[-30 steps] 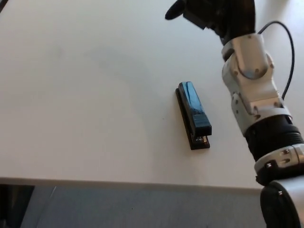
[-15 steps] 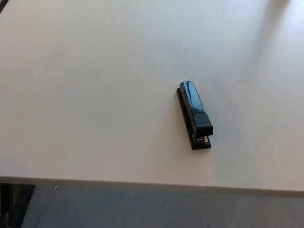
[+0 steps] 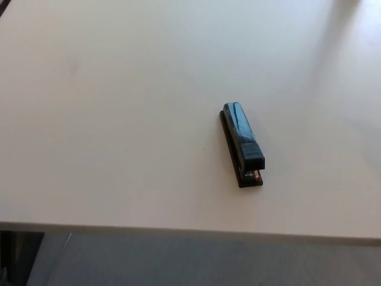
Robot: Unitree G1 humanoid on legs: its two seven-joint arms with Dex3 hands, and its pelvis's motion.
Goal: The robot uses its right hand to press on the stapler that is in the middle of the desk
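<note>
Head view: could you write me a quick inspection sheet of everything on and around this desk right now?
Surface: white desk, its near edge running across the bottom of the picture.
Job's things: one black stapler lying flat, right of the middle, its length running away from the near edge, closed and untouched.
Clutter: nothing seen.
Hands: neither robot hand is in view.
Cables: nothing seen.
Surroundings: grey floor below the desk's near edge; a dark object at the bottom left corner, too cut off to tell what it is.
</note>
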